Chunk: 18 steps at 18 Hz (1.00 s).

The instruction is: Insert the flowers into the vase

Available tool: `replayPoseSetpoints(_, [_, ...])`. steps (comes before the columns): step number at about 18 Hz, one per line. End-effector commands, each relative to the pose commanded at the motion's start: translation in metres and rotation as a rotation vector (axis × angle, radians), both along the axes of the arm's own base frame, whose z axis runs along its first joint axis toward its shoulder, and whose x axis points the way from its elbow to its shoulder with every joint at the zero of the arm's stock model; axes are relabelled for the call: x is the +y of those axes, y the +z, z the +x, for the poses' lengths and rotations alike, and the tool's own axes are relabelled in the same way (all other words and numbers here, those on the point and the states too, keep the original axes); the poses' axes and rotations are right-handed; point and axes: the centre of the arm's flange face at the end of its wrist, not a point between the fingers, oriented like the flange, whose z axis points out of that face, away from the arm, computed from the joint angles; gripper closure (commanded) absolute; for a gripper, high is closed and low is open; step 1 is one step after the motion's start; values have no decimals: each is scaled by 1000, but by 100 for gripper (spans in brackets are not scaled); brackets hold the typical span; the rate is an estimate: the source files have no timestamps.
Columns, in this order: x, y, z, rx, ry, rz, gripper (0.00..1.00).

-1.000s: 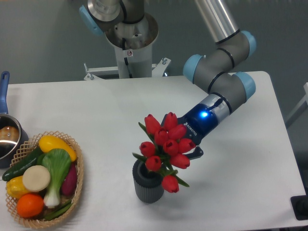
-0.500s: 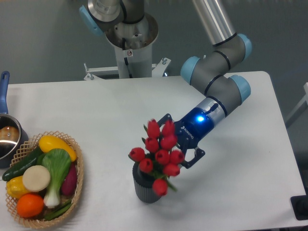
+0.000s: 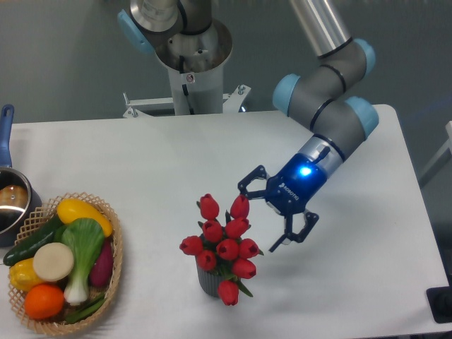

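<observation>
I judge insertion done: flowers [image 3: 222,248] stand w/ stems down in the vase [image 3: 210,280] at table front-centre, gripper [image 3: 271,215] just beside to the right, jaws spread wide, holding nothing; only arm retract left.

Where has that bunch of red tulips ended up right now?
The flowers stand in the vase near the table's front edge, about the middle of the view. The open gripper is just to their upper right, and the vegetable basket sits far left.
</observation>
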Motion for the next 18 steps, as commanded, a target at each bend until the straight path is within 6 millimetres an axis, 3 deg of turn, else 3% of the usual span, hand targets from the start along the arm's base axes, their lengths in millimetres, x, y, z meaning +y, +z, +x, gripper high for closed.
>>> replayPoseSetpoints(4, [-31, 23, -26, 152, 91, -191, 0])
replayPoseSetpoints(9, [-39, 43, -51, 306, 173, -443, 0])
replayPoseSetpoints(12, [-53, 33, -65, 384, 212, -633, 0])
replayPoseSetpoints(15, [-58, -1, -68, 487, 146, -837, 0])
replayPoseSetpoints(18, [-67, -17, -70, 487, 133, -994, 0])
